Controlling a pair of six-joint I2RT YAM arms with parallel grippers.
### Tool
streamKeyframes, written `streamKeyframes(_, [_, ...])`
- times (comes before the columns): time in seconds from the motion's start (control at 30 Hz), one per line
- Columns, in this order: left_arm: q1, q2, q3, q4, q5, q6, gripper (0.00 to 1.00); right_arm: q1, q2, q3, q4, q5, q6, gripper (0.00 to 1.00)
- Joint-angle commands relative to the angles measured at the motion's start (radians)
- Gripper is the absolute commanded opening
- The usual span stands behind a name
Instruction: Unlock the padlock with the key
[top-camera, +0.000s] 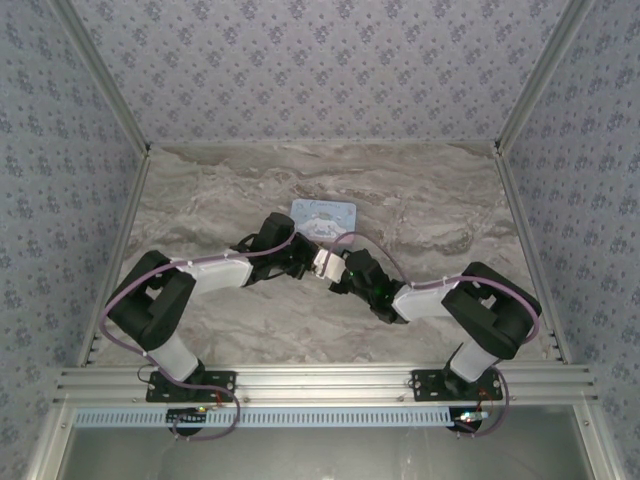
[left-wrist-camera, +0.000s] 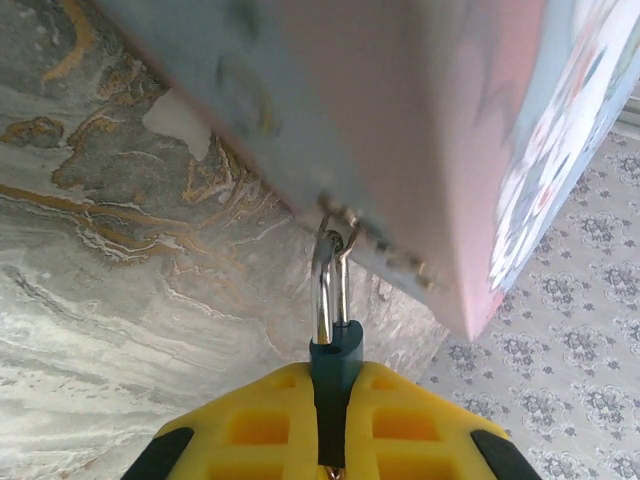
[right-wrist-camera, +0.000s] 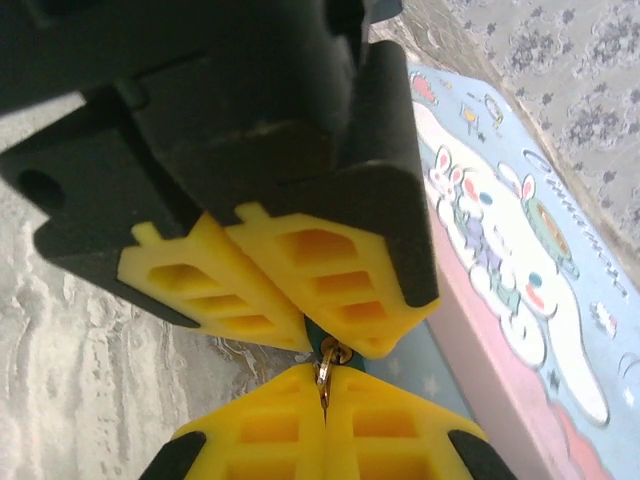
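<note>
Patterned wallpaper walls (top-camera: 320, 60) close in a grey marble surface (top-camera: 420, 200). The left arm (top-camera: 215, 270) and right arm (top-camera: 430, 298) meet near its middle, just in front of a light-blue tin (top-camera: 323, 215) printed with cartoon rabbits.

The left fingers (left-wrist-camera: 270, 420) are clamped on the padlock (left-wrist-camera: 335, 365), whose narrow teal body stands upright between the two yellow pads. Its silvery shackle (left-wrist-camera: 325, 285) rises beyond the fingertips and passes through a small metal hasp (left-wrist-camera: 340, 215) on the lower edge of the tin, which tilts over the surface just ahead of them.

The right fingers (right-wrist-camera: 270, 430) are pressed together, tip to tip with the left pair. They pinch a thin brass-coloured key (right-wrist-camera: 323, 380) at their very tips. The key points up into the narrow gap where the two pairs of pads meet, and a sliver of teal shows there. The padlock's round brass keyhole sits just above the right fingertips. Whether the key is seated in the lock cannot be told.
</note>
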Motion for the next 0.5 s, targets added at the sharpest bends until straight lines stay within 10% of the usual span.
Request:
streamKeyframes(0.0, [-0.007, -0.022, 0.025, 0.019, 0.027, -0.017, 0.00, 0.002, -0.008, 0.038, 0.017, 0.045, 0.182, 0.00])
streamKeyframes(0.47, [-0.007, -0.020, 0.000, 0.026, 0.009, -0.012, 0.06, -0.015, 0.031, 0.026, 0.030, 0.010, 0.619, 0.00])
